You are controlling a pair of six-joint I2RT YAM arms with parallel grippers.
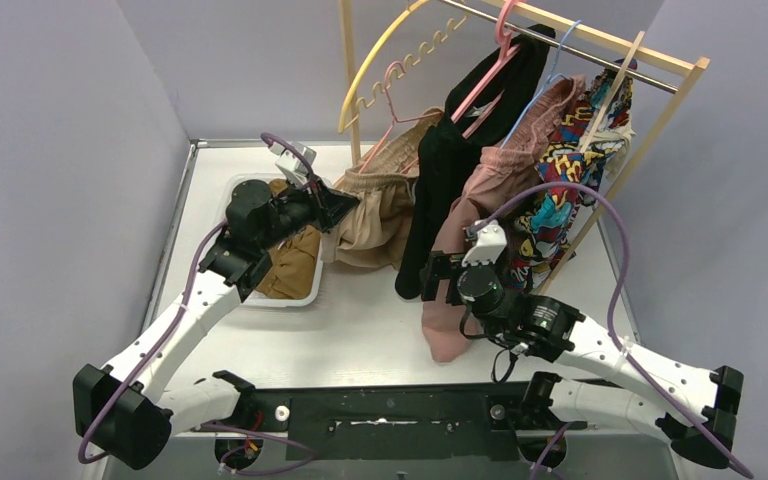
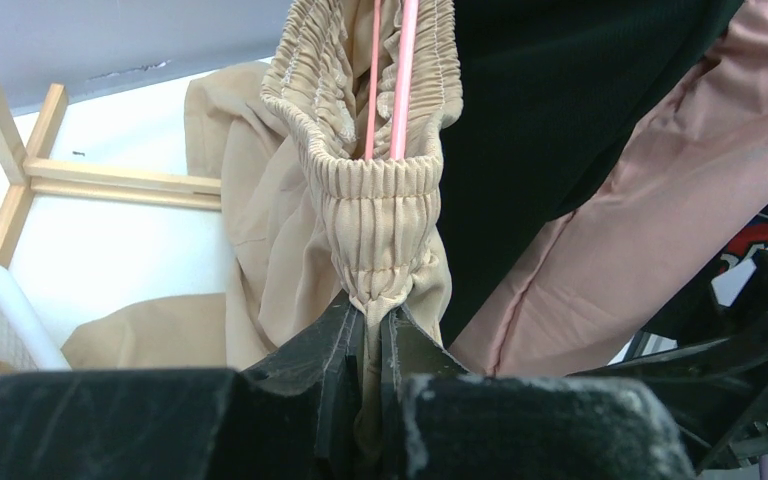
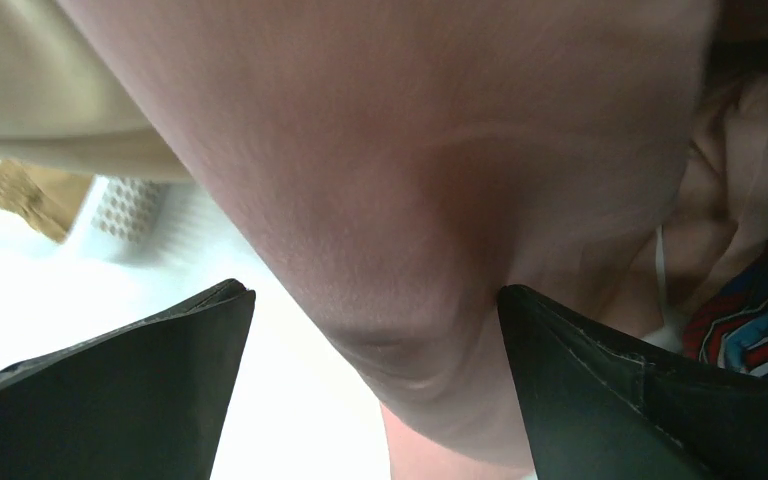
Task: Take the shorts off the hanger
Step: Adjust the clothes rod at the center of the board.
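The beige-tan shorts (image 1: 375,205) hang on a pink hanger (image 1: 390,110) at the rack's left. My left gripper (image 1: 345,205) is shut on their gathered waistband (image 2: 380,215); the pink hanger (image 2: 390,75) runs inside the waist. The black shorts (image 1: 455,160) and the dusty pink shorts (image 1: 480,215) hang to the right on their own hangers. My right gripper (image 1: 438,277) is open, with the pink fabric (image 3: 410,180) hanging between its spread fingers (image 3: 600,390). The olive-brown shorts (image 1: 292,262) lie in the white bin.
A white bin (image 1: 282,300) sits at the table's left. A wooden rack (image 1: 600,45) with a metal rail stands at the back. A patterned colourful garment (image 1: 565,175) hangs at the rack's right. A yellow hanger (image 1: 380,55) hangs empty. The rack's wooden foot (image 2: 110,180) lies on the table.
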